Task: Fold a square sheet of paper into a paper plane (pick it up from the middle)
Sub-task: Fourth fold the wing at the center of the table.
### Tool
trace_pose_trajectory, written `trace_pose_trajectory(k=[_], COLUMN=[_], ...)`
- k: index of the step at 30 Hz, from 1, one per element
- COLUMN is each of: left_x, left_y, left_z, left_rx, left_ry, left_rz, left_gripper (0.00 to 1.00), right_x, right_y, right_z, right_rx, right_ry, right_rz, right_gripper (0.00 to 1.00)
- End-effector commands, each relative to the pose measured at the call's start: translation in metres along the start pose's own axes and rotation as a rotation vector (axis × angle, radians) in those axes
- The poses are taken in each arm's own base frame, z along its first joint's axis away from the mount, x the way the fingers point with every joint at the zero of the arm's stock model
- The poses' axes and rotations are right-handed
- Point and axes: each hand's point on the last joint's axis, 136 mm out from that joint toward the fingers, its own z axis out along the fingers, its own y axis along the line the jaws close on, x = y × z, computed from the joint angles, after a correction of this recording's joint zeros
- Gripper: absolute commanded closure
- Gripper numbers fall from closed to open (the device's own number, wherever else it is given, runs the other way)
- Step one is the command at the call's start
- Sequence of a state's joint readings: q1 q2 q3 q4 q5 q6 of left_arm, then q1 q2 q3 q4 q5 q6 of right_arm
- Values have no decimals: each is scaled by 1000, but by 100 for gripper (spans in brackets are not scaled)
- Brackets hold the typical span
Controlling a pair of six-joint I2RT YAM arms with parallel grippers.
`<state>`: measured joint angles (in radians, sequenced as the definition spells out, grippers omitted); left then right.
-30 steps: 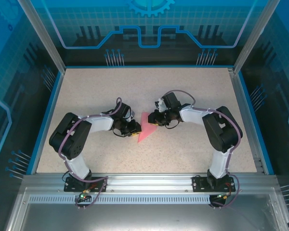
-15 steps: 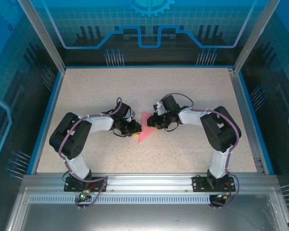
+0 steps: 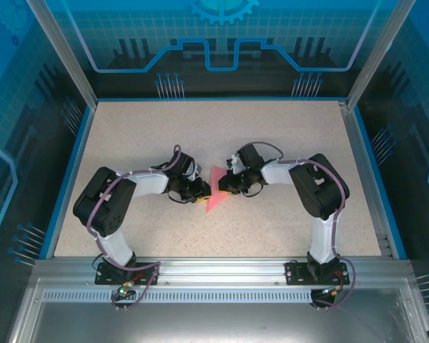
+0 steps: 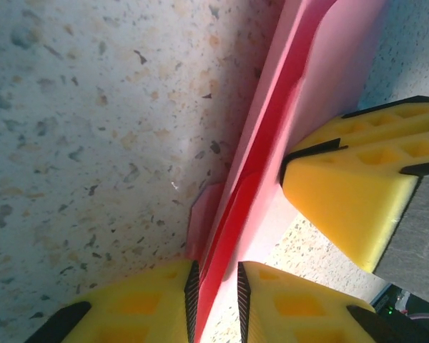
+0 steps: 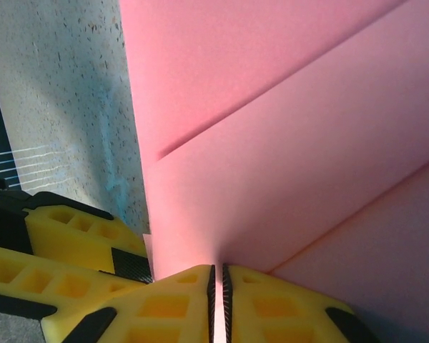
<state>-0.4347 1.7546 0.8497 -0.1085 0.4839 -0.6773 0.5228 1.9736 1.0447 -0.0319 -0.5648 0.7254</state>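
Observation:
The paper plane (image 3: 214, 194) is a narrow pink-red folded wedge at the middle of the table, its tip toward the near edge. My left gripper (image 3: 199, 191) is part open around its left side. In the left wrist view the raised red fold (image 4: 300, 78) runs between the pads of that gripper (image 4: 214, 270), which stand narrowly apart around it. My right gripper (image 3: 226, 184) is at the plane's right side. Its jaws (image 5: 215, 271) are pressed almost together on a thin pink edge of the paper (image 5: 293, 136). Each wrist view also catches the other gripper's yellow fingers (image 4: 350, 193) (image 5: 64, 239).
The speckled table (image 3: 129, 136) has a blue rim and metal frame posts at its corners. An aluminium rail (image 3: 214, 275) with both arm bases runs along the near edge. Glass walls close in the sides and back.
The right arm has swung its elbow leftward, bringing its gripper closer in over the paper, and its jaws have narrowed onto the paper. The left arm and the paper stay put.

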Motion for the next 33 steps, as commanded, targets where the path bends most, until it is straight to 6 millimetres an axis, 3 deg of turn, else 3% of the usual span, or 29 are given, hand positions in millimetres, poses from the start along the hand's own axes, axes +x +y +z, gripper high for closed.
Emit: trace_pose_trajectory(k=[1, 17, 24, 30, 33], left_x=[-1, -2, -3, -5, -8], left_y=[-12, -17, -15, -23, -33], left_z=[4, 7, 8, 4, 0], left_rx=[45, 75, 63, 96, 131], left_ry=[24, 37, 37, 17, 3], left_rz=[30, 52, 54, 38, 34], left_gripper=[76, 76, 87, 93, 94], right_x=[15, 9, 3, -2, -5], right_y=[-18, -17, -7, -3, -3], right_z=[7, -2, -7, -33, -51], right_rx=[32, -4, -28, -22, -41], right_ry=[34, 14, -3, -77, -132], right_rz=[23, 29, 23, 26, 47], right_gripper=[87, 86, 85, 80, 72])
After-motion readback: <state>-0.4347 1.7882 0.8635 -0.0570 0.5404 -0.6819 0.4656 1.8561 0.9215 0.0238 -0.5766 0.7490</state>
